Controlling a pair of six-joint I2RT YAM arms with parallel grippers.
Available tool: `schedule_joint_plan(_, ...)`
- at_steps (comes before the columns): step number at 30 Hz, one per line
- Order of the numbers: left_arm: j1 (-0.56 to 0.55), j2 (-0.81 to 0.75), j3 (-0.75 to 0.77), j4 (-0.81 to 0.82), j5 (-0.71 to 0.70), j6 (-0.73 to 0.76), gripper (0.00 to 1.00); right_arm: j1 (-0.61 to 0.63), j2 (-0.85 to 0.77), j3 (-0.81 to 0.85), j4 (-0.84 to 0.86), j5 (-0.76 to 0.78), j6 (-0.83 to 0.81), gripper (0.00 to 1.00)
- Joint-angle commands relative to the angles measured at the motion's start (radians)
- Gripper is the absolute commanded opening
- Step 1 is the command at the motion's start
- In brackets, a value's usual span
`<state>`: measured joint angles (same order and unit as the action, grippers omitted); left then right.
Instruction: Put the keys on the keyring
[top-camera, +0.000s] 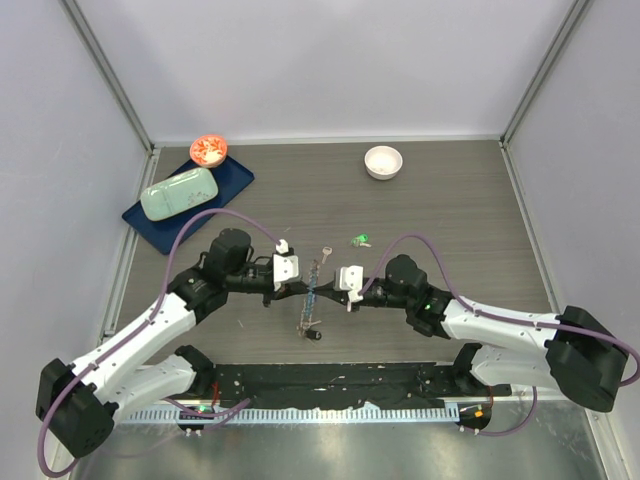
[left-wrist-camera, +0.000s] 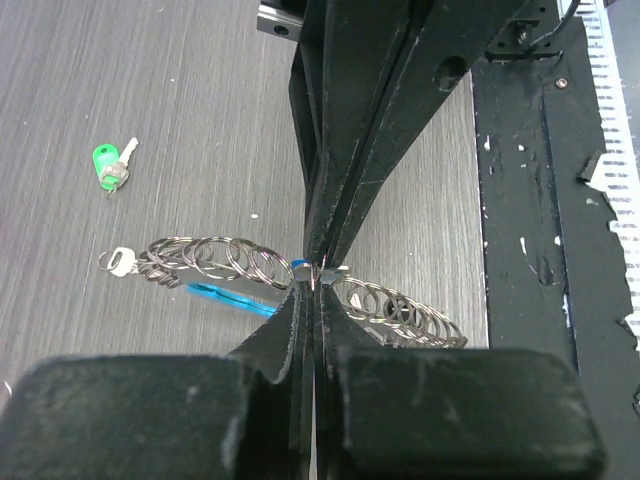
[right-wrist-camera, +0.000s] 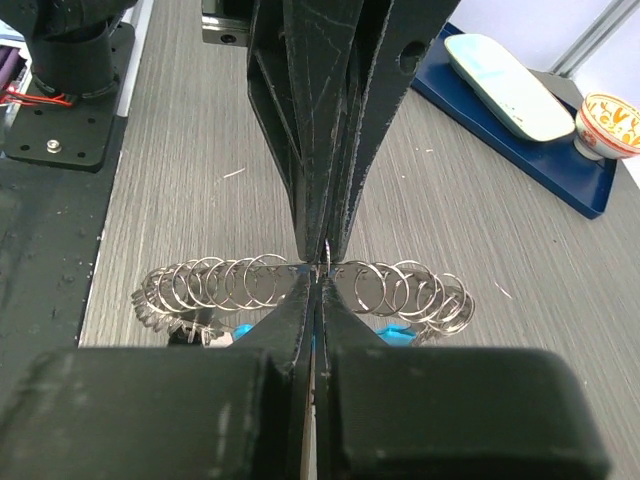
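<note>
Your left gripper and right gripper: both clamped tip to tip on keyring mid-chain, table centre. Silver key at chain end; green key loose, apart.

A grey wood-grain tabletop stands enclosed on three sides by plain pale walls. Slim aluminium posts mark the corners, and a scuffed black mat runs along the near edge.
</note>
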<state>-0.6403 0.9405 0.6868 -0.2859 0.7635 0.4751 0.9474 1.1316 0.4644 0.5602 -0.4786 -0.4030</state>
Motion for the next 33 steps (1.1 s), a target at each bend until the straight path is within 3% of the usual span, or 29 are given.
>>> schedule_joint_plan(1,-0.004,-0.038,0.008,0.198,-0.024,-0.165,0.0,0.025,-0.032,0.043,0.018,0.006,-0.031,0.01)
schedule_joint_plan(6,-0.004,-0.095,-0.027,0.218,-0.098,-0.272,0.0,0.03,-0.029,0.045,0.009,0.014,-0.037,0.01)
schedule_joint_plan(12,-0.004,-0.177,-0.124,0.407,-0.145,-0.464,0.0,0.039,-0.02,0.054,-0.006,0.024,-0.048,0.01)
schedule_joint_plan(28,-0.004,-0.293,-0.305,0.639,-0.375,-0.661,0.0,0.048,-0.021,0.066,-0.042,0.152,-0.077,0.01)
schedule_joint_plan(33,-0.004,-0.322,-0.363,0.685,-0.391,-0.699,0.11,0.048,-0.032,0.106,-0.114,0.173,-0.1,0.01)
